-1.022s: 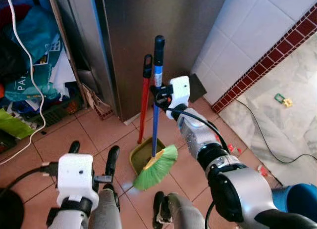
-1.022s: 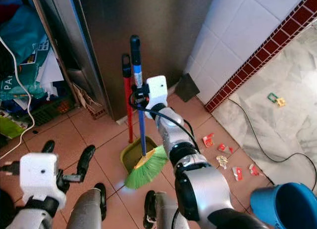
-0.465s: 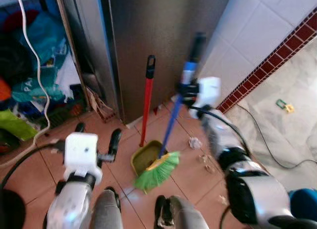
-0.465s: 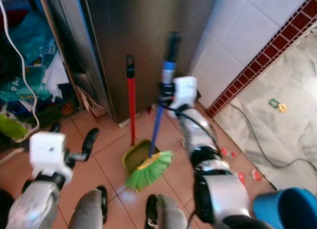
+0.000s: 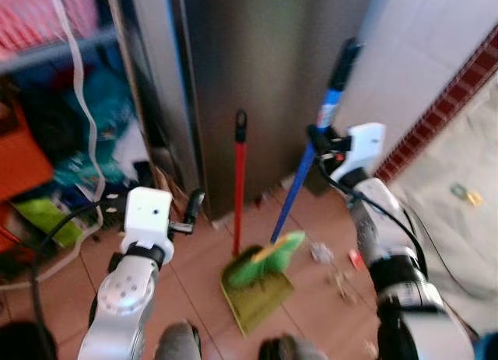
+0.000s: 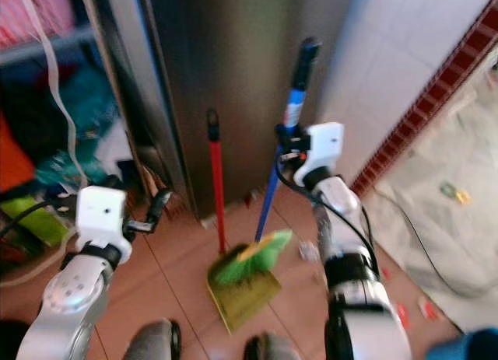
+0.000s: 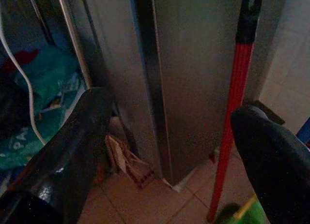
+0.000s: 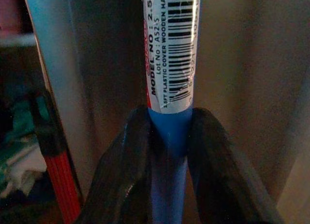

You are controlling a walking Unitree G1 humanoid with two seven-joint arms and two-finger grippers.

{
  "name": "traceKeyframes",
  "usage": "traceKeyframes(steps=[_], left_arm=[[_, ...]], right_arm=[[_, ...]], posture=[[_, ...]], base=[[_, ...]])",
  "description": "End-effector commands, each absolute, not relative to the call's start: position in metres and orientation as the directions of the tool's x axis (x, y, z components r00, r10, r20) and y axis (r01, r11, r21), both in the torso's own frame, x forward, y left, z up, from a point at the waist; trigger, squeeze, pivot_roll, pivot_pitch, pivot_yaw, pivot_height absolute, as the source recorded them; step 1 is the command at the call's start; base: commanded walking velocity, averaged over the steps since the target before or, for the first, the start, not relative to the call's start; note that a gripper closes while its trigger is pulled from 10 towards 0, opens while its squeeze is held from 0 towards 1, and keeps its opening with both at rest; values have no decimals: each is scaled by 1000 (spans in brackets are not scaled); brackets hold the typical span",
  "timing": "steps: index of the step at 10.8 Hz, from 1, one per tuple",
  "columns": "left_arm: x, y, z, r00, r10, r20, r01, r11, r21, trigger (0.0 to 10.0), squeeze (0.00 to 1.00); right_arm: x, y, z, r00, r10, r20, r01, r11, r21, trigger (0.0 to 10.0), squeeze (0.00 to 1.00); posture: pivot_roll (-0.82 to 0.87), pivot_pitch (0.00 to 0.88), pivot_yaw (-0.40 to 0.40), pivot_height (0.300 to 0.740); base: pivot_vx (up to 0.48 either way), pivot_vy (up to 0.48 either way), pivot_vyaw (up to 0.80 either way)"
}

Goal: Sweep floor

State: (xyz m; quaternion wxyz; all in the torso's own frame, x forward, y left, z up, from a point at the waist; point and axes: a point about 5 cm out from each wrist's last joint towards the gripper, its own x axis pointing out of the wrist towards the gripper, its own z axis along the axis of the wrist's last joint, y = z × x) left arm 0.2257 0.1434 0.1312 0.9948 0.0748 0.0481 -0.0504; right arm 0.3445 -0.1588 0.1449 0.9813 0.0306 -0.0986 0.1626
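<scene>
Swung rightward since earlier, my right gripper (image 8: 167, 151) clamps the broom handle (image 5: 299, 190); bristles (image 5: 264, 259) overlap the dustpan (image 5: 255, 294). Left gripper (image 7: 164, 151) gapes near the cabinet (image 5: 257, 64).

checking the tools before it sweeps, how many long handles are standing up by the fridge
2. The red dustpan handle stands upright in front of the steel fridge, rising from the green dustpan. The blue broom handle leans beside it, held in the right gripper. Others may be hidden.
</scene>
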Motion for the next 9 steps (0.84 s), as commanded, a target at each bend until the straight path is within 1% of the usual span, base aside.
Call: traceKeyframes(steps=[1,3,5,6,7,8,9], left_arm=[[227,144,129,989,-101,-107,116,983,145,10000,0],[234,139,128,988,-124,-95,136,982,133,10000,0],[237,134,124,984,-149,-99,160,980,117,10000,0],[239,132,124,983,-159,-94,169,979,115,10000,0],[240,133,123,983,-157,-92,167,980,112,10000,0],[241,132,123,984,-157,-90,166,980,109,10000,0],[241,132,123,983,-159,-88,168,980,107,10000,0]], right_arm=[[342,-159,157,923,292,249,-306,952,19,0,0],[327,-167,153,950,201,240,-208,978,6,0,0],[325,-177,157,960,145,239,-140,989,-36,0,0],[326,-184,160,968,110,226,-106,994,-27,0,0],[327,-184,163,968,109,227,-104,994,-35,0,0],[328,-182,164,967,117,226,-111,993,-38,0,0],[328,-180,164,968,119,221,-113,993,-39,0,0]], posture=[[129,0,-51,740],[108,0,-50,740],[81,0,-44,740],[75,0,-46,740],[74,0,-47,740],[74,0,-49,740],[76,0,-48,740]], base=[[0,0,0],[0,0,0],[0,0,0],[0,0,0],[-240,0,0],[0,0,-469],[0,0,-800]])
